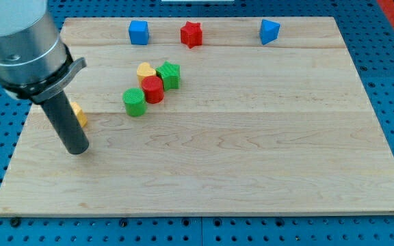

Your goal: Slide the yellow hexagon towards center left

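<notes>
Tip [78,149] just left-below yellow hexagon [80,113], mostly hidden behind rod; orientation unclear; no jaws fitted.

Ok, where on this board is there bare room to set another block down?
The whole bottom half and right side of the board are bare, below the green cylinder and right of the green star. It is crowded upper left: yellow heart, red cylinder, plus my tip beside the yellow hexagon.
</notes>
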Controlling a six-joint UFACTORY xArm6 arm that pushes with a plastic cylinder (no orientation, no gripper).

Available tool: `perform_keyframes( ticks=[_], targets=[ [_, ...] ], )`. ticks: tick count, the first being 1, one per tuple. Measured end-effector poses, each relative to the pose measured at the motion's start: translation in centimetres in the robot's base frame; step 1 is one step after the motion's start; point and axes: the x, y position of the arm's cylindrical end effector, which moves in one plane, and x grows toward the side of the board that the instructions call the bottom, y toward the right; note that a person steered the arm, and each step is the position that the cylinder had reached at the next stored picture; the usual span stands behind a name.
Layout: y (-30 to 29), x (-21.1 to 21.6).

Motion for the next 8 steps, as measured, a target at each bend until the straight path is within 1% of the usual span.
perform_keyframes(
  ticks=[1, 2, 3, 4, 5, 6, 7, 8],
  targets=[
    [-1.2, -5.1],
    [-1.2, -8.6],
    [-3.8, -8.5],
    [-8.7, -8.6],
    [-6.2, -9.9],
    [2.5, -9.8],
    [3.4, -9.9],
    [-4.0, -12.3]
  ],
)
